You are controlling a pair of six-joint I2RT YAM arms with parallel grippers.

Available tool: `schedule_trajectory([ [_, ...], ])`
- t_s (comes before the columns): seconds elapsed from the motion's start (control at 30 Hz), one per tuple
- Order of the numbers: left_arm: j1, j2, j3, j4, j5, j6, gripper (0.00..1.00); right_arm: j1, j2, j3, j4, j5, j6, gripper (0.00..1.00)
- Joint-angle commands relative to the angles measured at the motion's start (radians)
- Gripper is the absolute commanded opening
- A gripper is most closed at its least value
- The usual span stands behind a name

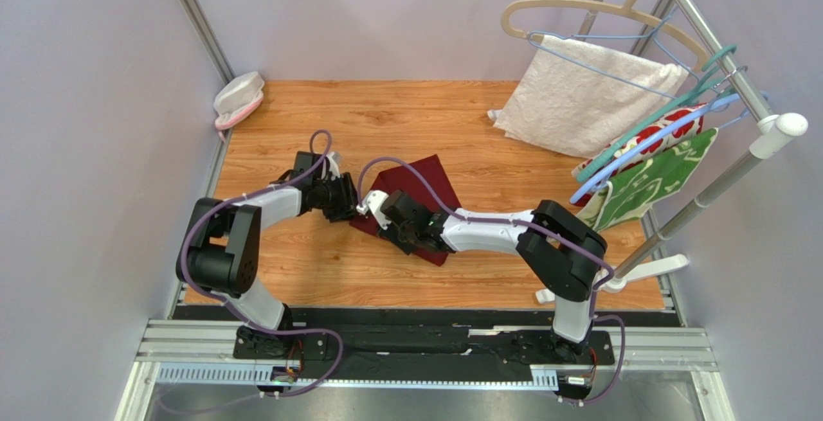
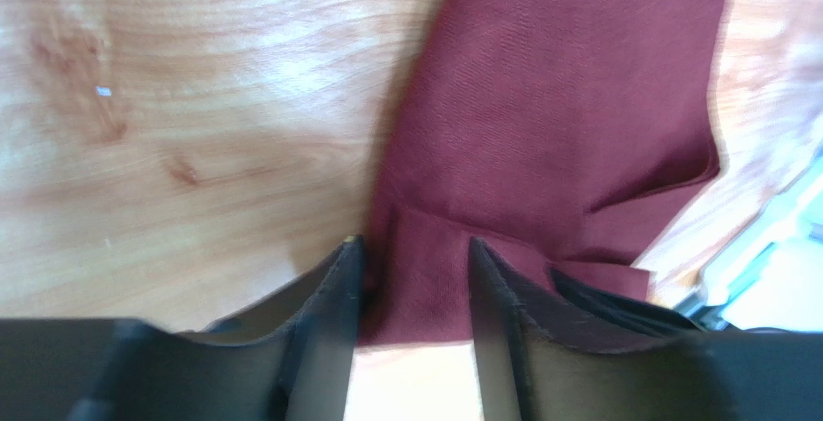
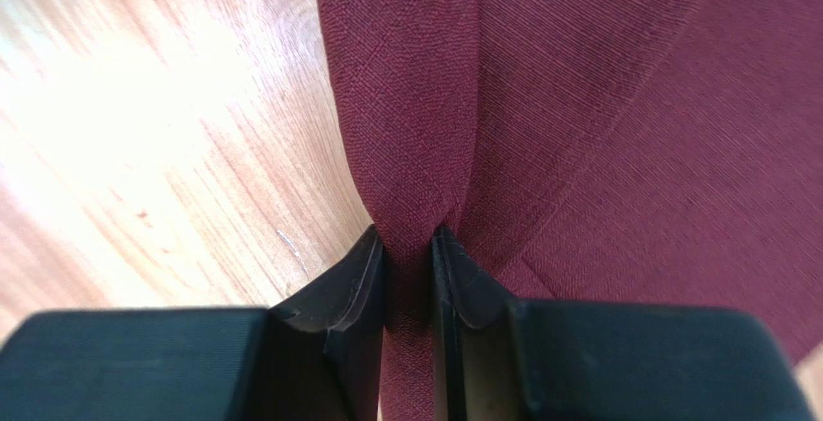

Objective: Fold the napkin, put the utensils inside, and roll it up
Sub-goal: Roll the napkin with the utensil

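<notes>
The napkin [image 1: 422, 178] lies in folded layers on the wooden surface [image 1: 328, 267], well apart from the white towel [image 1: 589, 98], to its left and nearer the arm bases. The right gripper [image 3: 408, 238] is clenched on a raised ridge of the napkin. The left gripper [image 2: 413, 247], farther from the towel, is released, its fingers straddling a napkin corner.

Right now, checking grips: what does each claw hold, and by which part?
The right claw pinches a raised fold at the edge of the napkin. The left claw straddles a folded corner; grip unclear.

My left arm [image 1: 224, 247] and right arm [image 1: 483, 230] wear white shells, black joints, looping purple cables [image 1: 391, 161] and black wedge-shaped fingers [image 3: 348, 286].
</notes>
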Motion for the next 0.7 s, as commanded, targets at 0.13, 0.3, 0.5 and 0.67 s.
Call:
schedule_trajectory([
  [0.13,0.002,-0.268,-0.001,-0.035,-0.211,-0.002,0.73,-0.124,0.033,0.020,-0.142,-0.527,0.118,0.10],
  [0.3,0.002,-0.359,-0.111,0.060,-0.193,0.008,0.72,-0.181,0.050,0.043,-0.134,-0.710,0.166,0.09],
  [0.5,0.002,-0.372,-0.177,0.117,-0.109,0.027,0.68,-0.244,0.148,0.097,-0.128,-0.871,0.229,0.06],
  [0.67,0.002,-0.414,-0.234,0.146,-0.106,0.028,0.67,-0.291,0.199,0.120,-0.127,-0.906,0.261,0.04],
])
